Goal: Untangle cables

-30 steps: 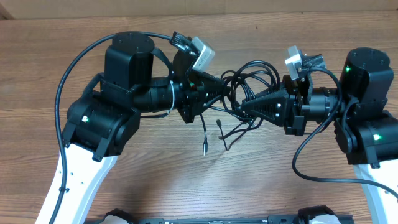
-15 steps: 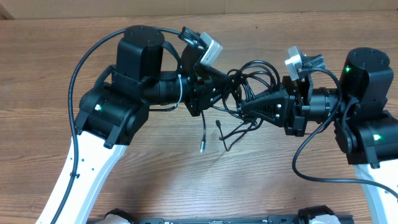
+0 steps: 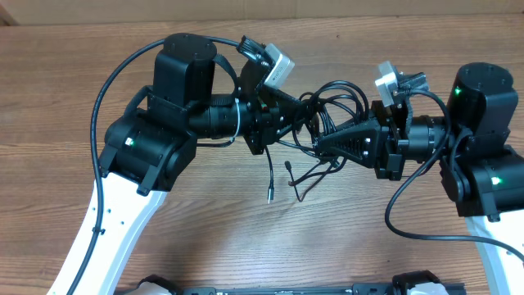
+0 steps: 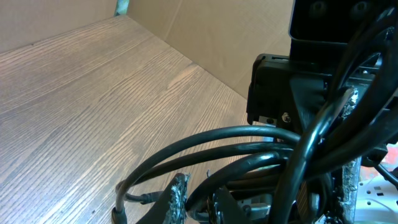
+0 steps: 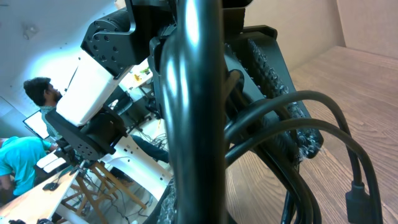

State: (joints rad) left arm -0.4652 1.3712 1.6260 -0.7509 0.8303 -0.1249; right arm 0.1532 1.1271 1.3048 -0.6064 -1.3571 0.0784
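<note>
The cables [image 3: 340,97] are a tangle of thin black cords held above the wooden table between both arms. Loose ends with small plug tips [image 3: 268,197] hang in the air below it. My left gripper [image 3: 301,123] reaches in from the left and is shut on cords at the tangle's left side. My right gripper [image 3: 324,141] comes from the right, nearly tip to tip with the left one, and is shut on cords too. In the left wrist view, cords [image 4: 211,140] arch over the jaws [image 4: 198,200]. In the right wrist view, a cord [image 5: 193,93] crosses close to the lens and hides most of the jaws [image 5: 205,211].
The wooden table [image 3: 205,238] in view is bare. A cardboard wall [image 4: 217,31] stands along the far edge. Thick black arm cables loop at the left [image 3: 98,82] and right [image 3: 409,221]. The table and the cardboard wall fill most of the left wrist view.
My left arm has swung right and toward the far side, pushing its gripper deeper into the tangle, then stayed still. The right arm has not moved.
</note>
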